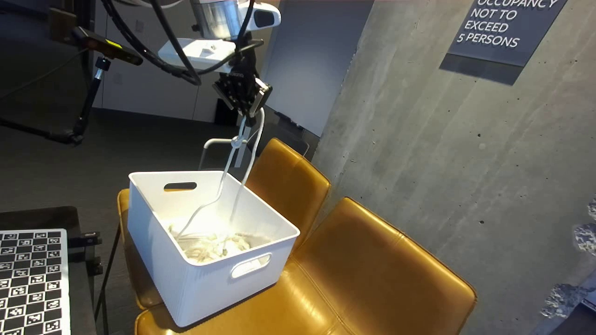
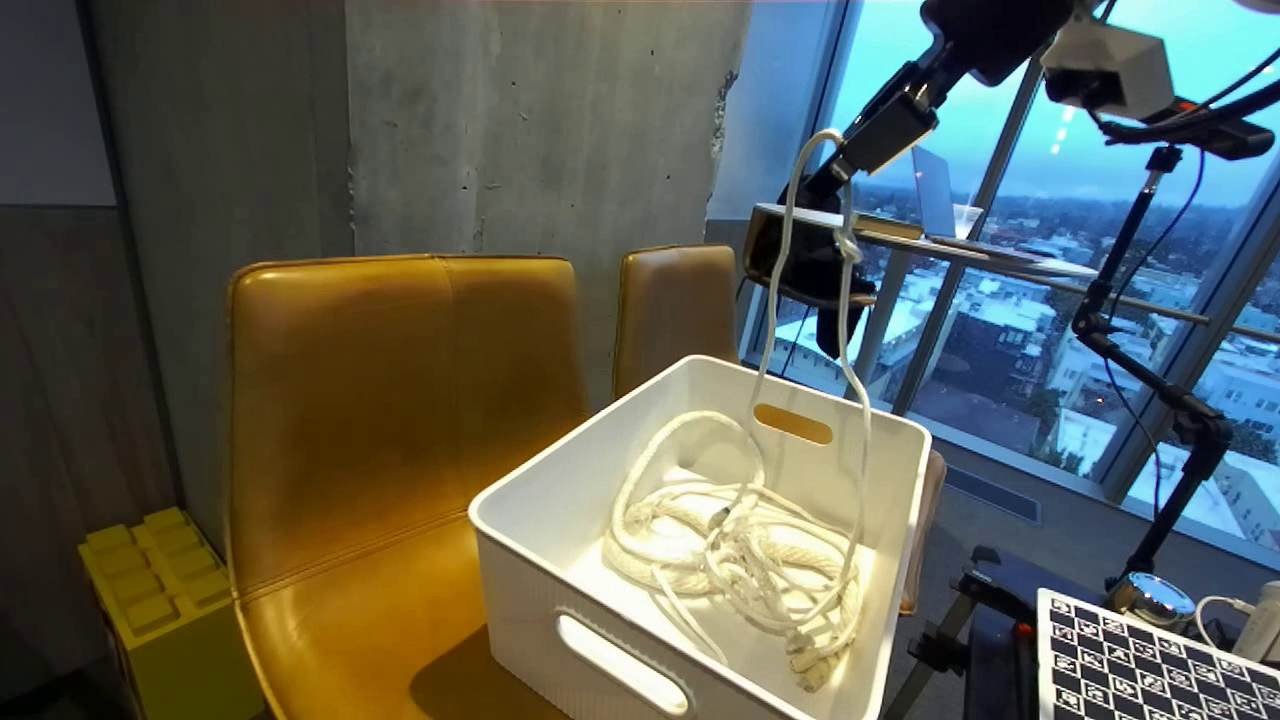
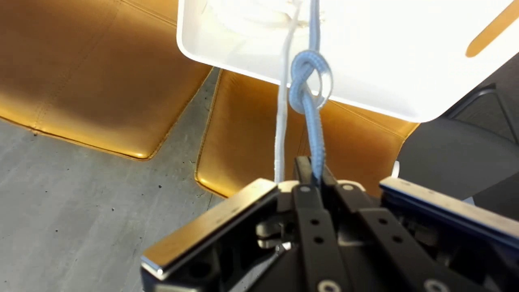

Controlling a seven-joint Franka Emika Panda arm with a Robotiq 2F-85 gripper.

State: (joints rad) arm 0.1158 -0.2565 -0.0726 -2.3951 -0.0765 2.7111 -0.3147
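A white rope (image 3: 315,134) is pinched between the fingertips of my gripper (image 3: 316,172), which is shut on it. In the wrist view a loose overhand knot (image 3: 302,79) shows just beyond the fingertips, bluish in shade. The rope loops over at the gripper (image 2: 838,178), and two strands drop into a white plastic box (image 2: 545,615). Inside the box lies a tangled pile of white rope (image 2: 680,575), also visible in an exterior view as a bright heap (image 1: 216,246). My gripper stands high above the box's far end. The gripped stretch of rope is hidden by the fingers.
The box rests on tan leather chairs (image 1: 372,274), beside a concrete wall (image 1: 419,139). A checkered marker board (image 1: 32,284) lies on a dark stand nearby. A camera on a jointed black arm (image 2: 1150,370) rises close to the robot. A yellow block (image 2: 170,600) sits behind a chair.
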